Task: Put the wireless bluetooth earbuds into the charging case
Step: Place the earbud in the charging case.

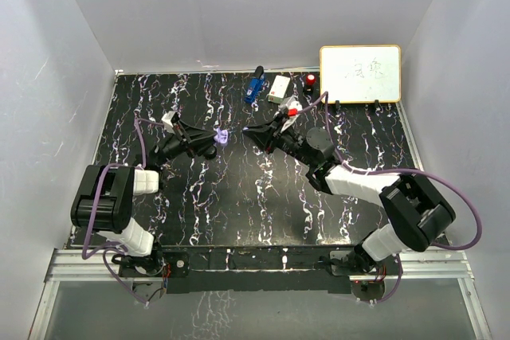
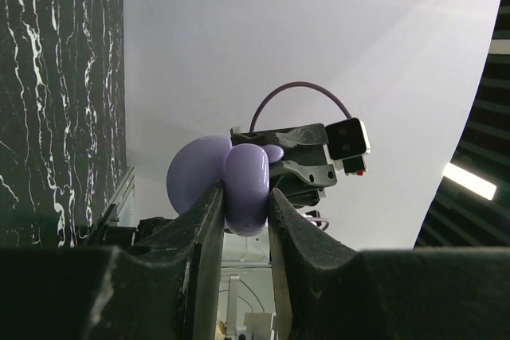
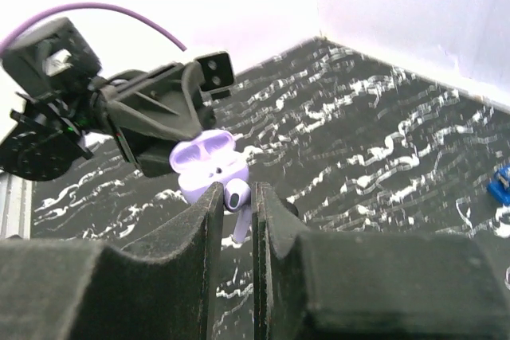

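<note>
The lavender charging case (image 1: pixel 223 137) hangs above the middle of the black marbled table, with my left gripper (image 1: pixel 213 141) shut on its body. In the left wrist view the case (image 2: pixel 243 177) sits pinched between the fingers of that gripper (image 2: pixel 245 197). My right gripper (image 1: pixel 249 130) faces it from the right, shut on a lavender earbud (image 3: pixel 238 197). The right wrist view shows the case (image 3: pixel 209 166) with its lid open, just beyond the right gripper (image 3: pixel 237 193) and still a few centimetres short of the earbud. The stem of the earbud points down.
At the back of the table lie a blue gadget (image 1: pixel 254 85), a small white box (image 1: pixel 280 87) and a red-topped object (image 1: pixel 310 80). A whiteboard (image 1: pixel 360 73) leans at the back right corner. White walls enclose three sides.
</note>
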Available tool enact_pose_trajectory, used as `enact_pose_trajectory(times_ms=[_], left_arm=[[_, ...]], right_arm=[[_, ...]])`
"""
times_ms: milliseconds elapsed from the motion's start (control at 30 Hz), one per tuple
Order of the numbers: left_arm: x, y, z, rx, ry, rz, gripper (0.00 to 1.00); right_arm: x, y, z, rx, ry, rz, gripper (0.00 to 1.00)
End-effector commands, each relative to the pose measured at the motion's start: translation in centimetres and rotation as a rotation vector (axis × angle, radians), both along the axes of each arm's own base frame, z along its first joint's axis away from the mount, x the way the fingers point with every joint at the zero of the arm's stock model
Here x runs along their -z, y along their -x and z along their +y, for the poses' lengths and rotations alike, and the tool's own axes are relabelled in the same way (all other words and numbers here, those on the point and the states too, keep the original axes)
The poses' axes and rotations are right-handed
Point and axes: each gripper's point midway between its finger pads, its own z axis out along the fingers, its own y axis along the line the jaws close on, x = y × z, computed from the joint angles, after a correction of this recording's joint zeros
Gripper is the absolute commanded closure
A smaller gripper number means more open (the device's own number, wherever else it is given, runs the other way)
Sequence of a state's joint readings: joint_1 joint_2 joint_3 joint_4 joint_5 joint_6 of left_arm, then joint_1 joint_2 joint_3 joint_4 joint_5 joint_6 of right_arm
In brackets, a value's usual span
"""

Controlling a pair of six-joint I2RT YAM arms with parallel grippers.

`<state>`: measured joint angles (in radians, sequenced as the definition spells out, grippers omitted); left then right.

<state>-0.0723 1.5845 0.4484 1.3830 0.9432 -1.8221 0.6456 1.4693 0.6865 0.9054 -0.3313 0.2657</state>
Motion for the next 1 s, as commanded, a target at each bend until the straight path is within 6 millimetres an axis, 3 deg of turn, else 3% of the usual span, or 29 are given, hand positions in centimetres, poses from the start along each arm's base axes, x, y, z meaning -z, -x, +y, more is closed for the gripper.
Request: enact_pose_trajectory(times_ms=[0, 333, 967], left_arm=[[-2.9, -0.1, -0.9, 0.006, 0.022, -0.135, 1.00], [-2.5, -0.1, -2.6, 0.009, 0.036, -0.090, 1.00], [-2.9, -0.3, -4.6, -0.018, 0.111, -0.029, 1.00]], right_arm=[[-4.2, 1.6, 0.3, -0.075, -0.125, -0.184, 0.92], [-5.2, 2.5, 0.5, -0.115, -0.178, -0.299, 0.94], [-4.3, 2.9, 0.5, -0.116, -0.205, -0.454, 1.00]])
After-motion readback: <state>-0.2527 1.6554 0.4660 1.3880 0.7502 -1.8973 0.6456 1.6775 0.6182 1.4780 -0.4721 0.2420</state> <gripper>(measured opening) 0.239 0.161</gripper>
